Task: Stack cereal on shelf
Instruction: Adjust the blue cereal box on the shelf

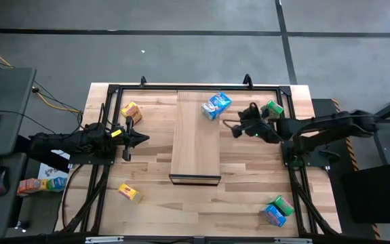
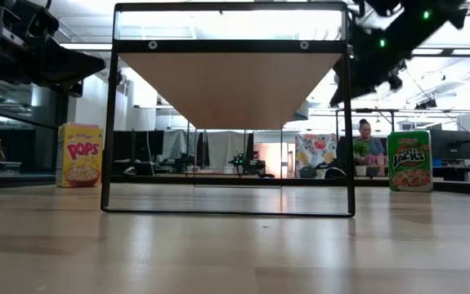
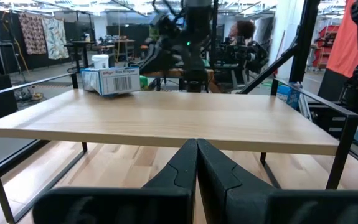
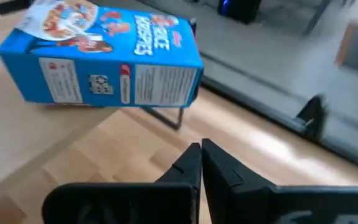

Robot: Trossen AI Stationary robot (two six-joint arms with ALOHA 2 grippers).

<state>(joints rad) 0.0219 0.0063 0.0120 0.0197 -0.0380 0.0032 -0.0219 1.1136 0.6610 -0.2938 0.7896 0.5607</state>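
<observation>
The shelf [image 1: 196, 135] is a pale board on a black frame in the middle of the table. One blue cereal box [image 1: 216, 105] lies on its side on the shelf's far right corner and reaches over the right edge [image 4: 104, 56]. My right gripper [image 1: 227, 125] hangs shut above the table just right of the shelf, near that box, with nothing between its fingers [image 4: 200, 149]. My left gripper [image 1: 144, 139] is shut and level at the table's left, pointing at the shelf [image 3: 197, 146].
On the table lie a yellow box at far left [image 1: 131, 112], a yellow box at near left [image 1: 129, 193], a green box at far right [image 1: 273, 108], and a green and a blue box together at near right [image 1: 276, 210]. A black rail frames the table [image 1: 195, 87].
</observation>
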